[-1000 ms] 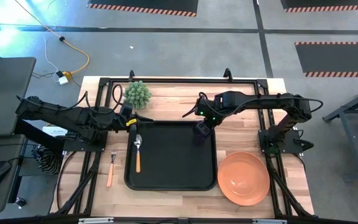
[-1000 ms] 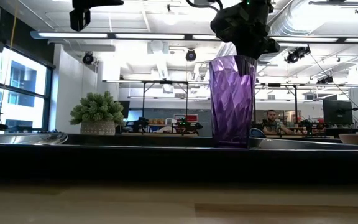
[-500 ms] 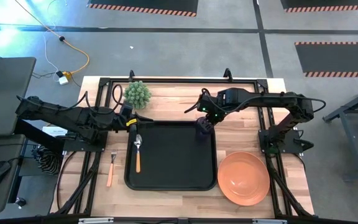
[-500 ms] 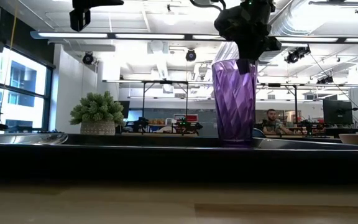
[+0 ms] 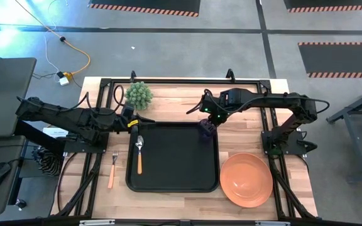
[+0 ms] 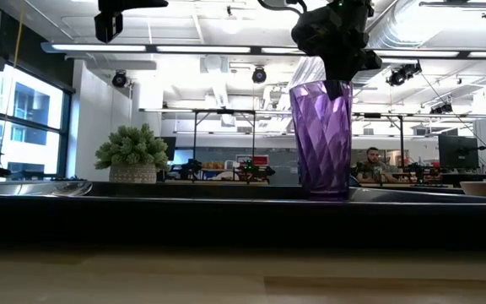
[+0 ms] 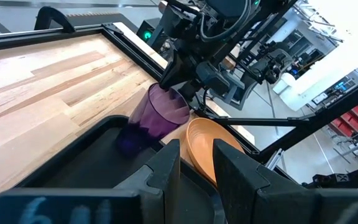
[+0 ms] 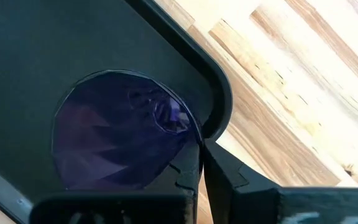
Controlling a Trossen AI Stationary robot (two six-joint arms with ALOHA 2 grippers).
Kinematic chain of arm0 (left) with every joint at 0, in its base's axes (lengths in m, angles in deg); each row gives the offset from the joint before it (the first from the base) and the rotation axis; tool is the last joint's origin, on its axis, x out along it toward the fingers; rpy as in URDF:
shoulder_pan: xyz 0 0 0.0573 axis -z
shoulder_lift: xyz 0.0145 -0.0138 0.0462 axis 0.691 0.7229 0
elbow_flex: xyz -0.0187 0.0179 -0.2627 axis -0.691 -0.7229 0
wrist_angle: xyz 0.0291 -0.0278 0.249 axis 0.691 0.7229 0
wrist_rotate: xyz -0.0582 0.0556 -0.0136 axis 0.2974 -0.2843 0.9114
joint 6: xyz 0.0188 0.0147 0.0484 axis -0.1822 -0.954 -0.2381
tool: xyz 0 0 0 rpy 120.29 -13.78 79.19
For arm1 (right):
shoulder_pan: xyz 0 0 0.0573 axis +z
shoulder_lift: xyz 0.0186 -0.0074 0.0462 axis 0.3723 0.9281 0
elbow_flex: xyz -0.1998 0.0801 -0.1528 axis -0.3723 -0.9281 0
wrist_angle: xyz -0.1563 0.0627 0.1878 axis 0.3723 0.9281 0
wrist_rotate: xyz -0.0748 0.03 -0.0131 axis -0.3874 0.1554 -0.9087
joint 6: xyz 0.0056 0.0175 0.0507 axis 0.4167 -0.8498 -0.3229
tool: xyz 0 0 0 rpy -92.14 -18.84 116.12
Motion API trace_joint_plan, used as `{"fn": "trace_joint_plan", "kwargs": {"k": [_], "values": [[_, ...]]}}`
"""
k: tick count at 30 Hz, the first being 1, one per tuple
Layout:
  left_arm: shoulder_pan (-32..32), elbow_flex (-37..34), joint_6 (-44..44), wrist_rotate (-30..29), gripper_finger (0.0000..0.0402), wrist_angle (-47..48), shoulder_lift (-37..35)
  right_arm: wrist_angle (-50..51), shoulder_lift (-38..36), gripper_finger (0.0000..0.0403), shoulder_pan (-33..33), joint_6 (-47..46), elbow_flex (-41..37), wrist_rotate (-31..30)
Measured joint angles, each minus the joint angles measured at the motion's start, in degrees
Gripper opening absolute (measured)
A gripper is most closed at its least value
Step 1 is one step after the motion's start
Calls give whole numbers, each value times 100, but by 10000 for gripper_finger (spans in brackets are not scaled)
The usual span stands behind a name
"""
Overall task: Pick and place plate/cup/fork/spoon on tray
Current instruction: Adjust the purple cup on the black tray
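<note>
Right gripper point(image 5: 210, 119) pinches cup point(image 5: 206, 127) rim, upper-right tray point(image 5: 175, 179) corner; spoon point(image 5: 139, 152) aboard; fork point(image 5: 112, 168), plate point(image 5: 246, 179) remain outside.

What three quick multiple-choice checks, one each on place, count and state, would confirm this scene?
1. Where is the fork? A on the tray; B on the table, left of the tray; C in the cup.
2. How many pieces sit on the tray? A one; B two; C four.
3. The cup is: A upright; B tipped over; C upside down.
B, the fork lies on wood beside the tray's left rim; B, only spoon and cup are inside; A, it stands mouth upward.
</note>
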Motion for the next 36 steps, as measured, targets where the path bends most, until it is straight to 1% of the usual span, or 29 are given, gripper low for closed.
{"fn": "trace_joint_plan", "kwargs": {"k": [11, 21, 36], "values": [[0, 0, -1, 0, 85, 0, -1, 0, -2, 26, 0, 0, 0, 24], [1, 0, -2, 0, 85, 0, -1, 0, -2, 64, 0, 2, 0, 52], [0, 0, -2, 0, 85, 0, 0, 118, -2, 67, 0, 4, 0, 3]]}}
